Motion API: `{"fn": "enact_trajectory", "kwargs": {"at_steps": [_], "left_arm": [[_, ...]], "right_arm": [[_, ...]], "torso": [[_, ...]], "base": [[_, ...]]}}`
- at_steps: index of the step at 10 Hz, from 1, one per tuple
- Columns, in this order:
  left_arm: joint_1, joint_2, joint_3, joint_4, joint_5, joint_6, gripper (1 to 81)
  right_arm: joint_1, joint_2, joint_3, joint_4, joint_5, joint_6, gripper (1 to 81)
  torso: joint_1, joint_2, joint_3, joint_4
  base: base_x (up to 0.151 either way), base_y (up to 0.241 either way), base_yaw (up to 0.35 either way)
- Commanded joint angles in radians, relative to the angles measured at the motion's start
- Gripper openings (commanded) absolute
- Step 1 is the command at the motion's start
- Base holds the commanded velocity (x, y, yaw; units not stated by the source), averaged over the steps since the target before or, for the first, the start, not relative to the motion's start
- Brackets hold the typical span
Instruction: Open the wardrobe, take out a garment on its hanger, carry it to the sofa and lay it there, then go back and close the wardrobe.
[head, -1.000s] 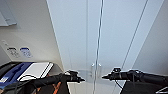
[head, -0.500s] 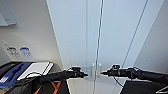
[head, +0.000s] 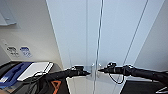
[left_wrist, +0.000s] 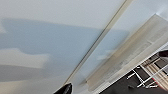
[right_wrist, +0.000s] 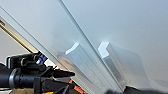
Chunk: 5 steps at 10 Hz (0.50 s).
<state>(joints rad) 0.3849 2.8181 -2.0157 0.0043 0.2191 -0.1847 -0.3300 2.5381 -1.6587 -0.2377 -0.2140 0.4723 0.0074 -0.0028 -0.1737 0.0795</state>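
Both arms have closed in on the door seam since a second ago: left gripper and right gripper now point tip-to-tip at the pair of handles, one from each side, each just beside its handle. Contact not confirmable. Left gripper is spread open; can't tell whether the right one is spread or clenched, fingers not resolvable. Wardrobe directly ahead, both doors closed, seam running vertically between the handles. Right wrist view shows the two handles close up on the white door faces, with the left gripper next to them. Left wrist view: door panel and seam, plus a dark fingertip.
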Motion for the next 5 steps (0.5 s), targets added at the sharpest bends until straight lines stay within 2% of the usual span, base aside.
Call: {"fn": "enact_trajectory", "kwargs": {"at_steps": [1,5], "left_arm": [[-0.169,0.018,-0.017,0.010,0.016,0.001,81.1],[-0.169,0.097,-0.106,0.010,0.012,0.002,81.1]], "right_arm": [[0.162,0.055,-0.091,0.017,-0.018,0.008,81.1],[0.168,0.115,-0.171,0.023,-0.021,0.008,81.1]], "torso": [[0.000,0.000,0.000,0.000],[0.000,0.000,0.000,0.000]], "base": [[0.000,0.000,0.000],[0.000,0.000,0.000]]}}
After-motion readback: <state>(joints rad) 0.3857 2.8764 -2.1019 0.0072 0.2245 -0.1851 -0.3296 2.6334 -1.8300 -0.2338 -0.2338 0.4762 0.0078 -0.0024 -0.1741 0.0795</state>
